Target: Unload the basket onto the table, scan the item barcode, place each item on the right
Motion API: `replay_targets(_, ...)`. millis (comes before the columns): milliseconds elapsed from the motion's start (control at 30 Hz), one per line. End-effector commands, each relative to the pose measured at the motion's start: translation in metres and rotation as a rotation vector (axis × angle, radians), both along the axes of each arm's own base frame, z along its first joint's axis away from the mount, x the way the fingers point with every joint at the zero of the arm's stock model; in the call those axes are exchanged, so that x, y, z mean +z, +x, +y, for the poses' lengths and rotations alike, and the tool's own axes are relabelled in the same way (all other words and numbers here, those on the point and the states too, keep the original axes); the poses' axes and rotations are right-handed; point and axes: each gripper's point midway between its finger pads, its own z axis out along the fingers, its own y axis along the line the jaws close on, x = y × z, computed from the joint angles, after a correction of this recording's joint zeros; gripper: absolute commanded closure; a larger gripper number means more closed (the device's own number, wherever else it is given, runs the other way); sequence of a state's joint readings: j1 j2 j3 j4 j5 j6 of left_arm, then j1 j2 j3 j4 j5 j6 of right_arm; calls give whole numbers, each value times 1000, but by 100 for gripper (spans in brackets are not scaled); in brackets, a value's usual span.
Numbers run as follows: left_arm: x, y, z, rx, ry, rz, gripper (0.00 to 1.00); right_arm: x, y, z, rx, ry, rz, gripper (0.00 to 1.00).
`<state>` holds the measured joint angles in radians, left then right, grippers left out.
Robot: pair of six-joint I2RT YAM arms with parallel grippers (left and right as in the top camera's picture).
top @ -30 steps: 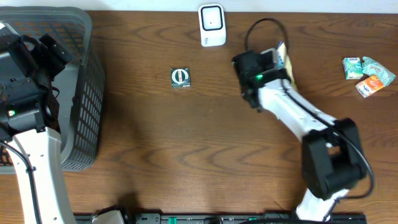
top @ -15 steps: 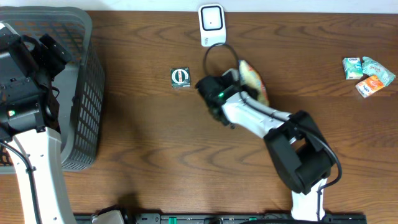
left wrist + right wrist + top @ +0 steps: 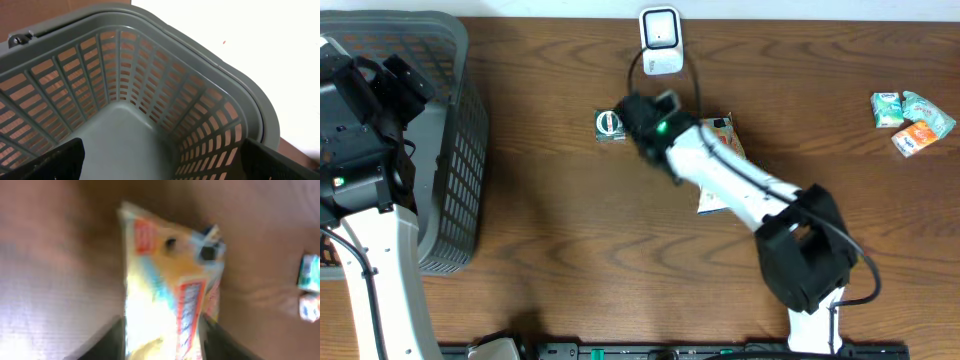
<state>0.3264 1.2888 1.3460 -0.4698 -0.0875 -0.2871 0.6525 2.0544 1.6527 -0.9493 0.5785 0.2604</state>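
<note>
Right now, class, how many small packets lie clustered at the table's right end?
3: a white-and-green packet farthest left, a teal packet beside it near the edge, an orange packet just below them in the overhead view. Another could hide underneath.

The table (image 3: 550,230) is brown wood-grain. The left basket (image 3: 460,150) is grey and slotted. The packet (image 3: 165,290) is yellow with red and blue print. The far scanner (image 3: 661,40) is white; the small box (image 3: 610,124) green.

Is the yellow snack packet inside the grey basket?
No, the snack packet is out over the wooden table, far from the grey basket.
</note>
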Motion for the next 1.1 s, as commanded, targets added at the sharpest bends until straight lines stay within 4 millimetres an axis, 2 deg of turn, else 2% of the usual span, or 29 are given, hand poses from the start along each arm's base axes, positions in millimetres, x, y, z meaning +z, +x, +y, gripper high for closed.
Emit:
replay_targets(0, 6, 0, 3, 2, 12, -6, 2, 10, 19, -20, -85, 120, 18, 82)
replay_targets(67, 6, 0, 3, 2, 12, -6, 2, 2, 22, -29, -88, 200, 80, 99)
replay_targets(300, 6, 0, 3, 2, 12, -6, 2, -34, 7, -37, -85, 486, 315, 99)
replay_targets(467, 6, 0, 3, 2, 12, -6, 2, -70, -13, -36, -81, 551, 382, 99)
replay_targets(533, 6, 0, 3, 2, 12, -6, 2, -87, -23, -28, -62, 579, 401, 99)
replay_targets(600, 6, 0, 3, 2, 12, -6, 2, -93, -28, -24, -50, 588, 409, 99)
replay_targets(667, 6, 0, 3, 2, 12, -6, 2, -93, -30, -19, -41, 585, 411, 99)
replay_targets(767, 6, 0, 3, 2, 12, -6, 3, -80, -20, -14, -25, 594, 379, 99)
replay_targets(933, 6, 0, 3, 2, 12, -6, 2, -38, 1, -11, -22, 595, 340, 99)
replay_targets(1067, 6, 0, 3, 2, 12, -6, 2, -13, 3, -15, -35, 567, 347, 99)
